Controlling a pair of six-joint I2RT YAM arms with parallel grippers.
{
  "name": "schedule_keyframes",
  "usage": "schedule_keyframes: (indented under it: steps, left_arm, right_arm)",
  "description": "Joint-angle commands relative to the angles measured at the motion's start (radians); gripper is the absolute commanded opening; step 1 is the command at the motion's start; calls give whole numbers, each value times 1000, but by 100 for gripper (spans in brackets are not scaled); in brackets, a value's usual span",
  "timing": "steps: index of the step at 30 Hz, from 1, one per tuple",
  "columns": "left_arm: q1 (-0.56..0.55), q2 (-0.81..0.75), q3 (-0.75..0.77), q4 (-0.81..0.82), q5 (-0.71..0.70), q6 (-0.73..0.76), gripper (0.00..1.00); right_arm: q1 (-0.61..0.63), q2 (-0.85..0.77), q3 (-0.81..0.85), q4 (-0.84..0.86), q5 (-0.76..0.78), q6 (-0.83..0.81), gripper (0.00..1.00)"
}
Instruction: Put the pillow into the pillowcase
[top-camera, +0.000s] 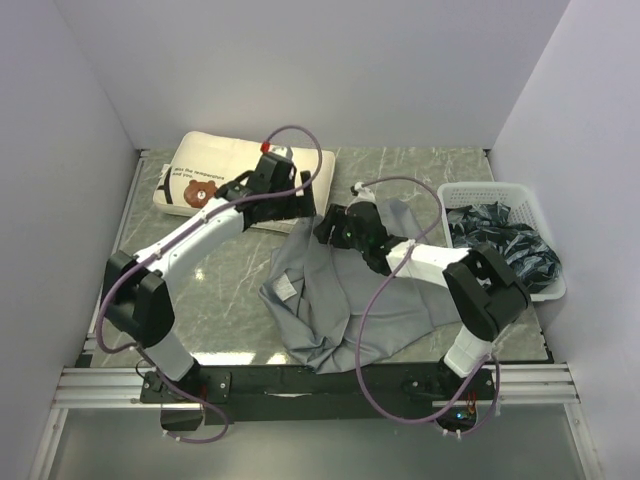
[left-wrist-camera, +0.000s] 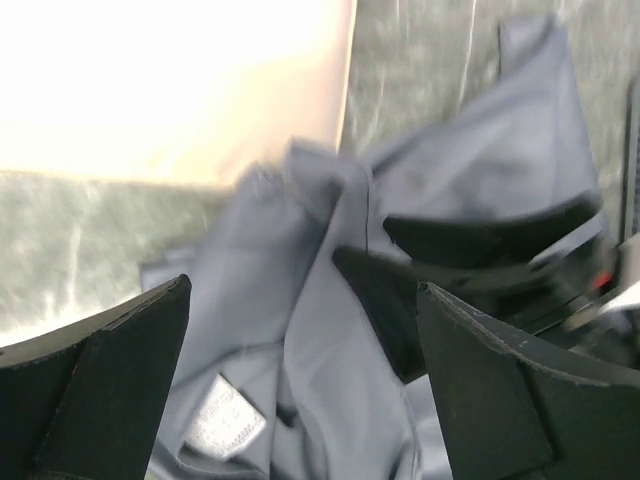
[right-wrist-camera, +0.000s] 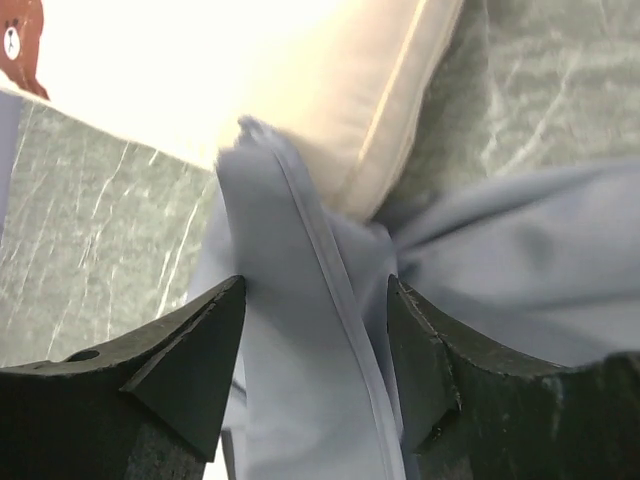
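Right claw (right-wrist-camera: 317, 300) straddles a raised hem fold of the grey pillowcase (top-camera: 330, 300) mid-tabletop (top-camera: 230, 300), pinched or loose I cannot tell, so it should clamp firmly while the wide-open left claw (left-wrist-camera: 305, 290) takes the opposite edge, mouth toward the pillow (top-camera: 215, 180) at far left.

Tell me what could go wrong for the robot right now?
1. A fold of the pillowcase sits between the fingers of the right gripper, but the hold looks loose, so the cloth might slip out.
2. The pillowcase lies bunched next to the pillow with no open mouth showing, so the pillow might just shove it around.
3. The open left gripper hangs very close to the right one; they might bump.
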Motion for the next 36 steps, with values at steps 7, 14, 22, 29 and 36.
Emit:
schedule_keyframes:
  steps: [7,14,22,29,36]
  left_arm:
    - [51,293,410,-68,-115,142,99]
    - [-1,570,577,-53,-315,344,99]
    - [-12,749,626,-31,-597,318,87]
    - [127,586,504,-62,-587,174,1]
    - [193,284,415,-140,-515,134,1]
  right_arm:
    - [-70,20,9,-5,-56,-13,43]
    - [-101,-38,-129,44,-125,35,8]
    - [-101,-24,-123,25,-159,47,7]
    - [-101,-17,-77,-17,-156,35,7]
    - [-103,38,72,-123,-136,17,6]
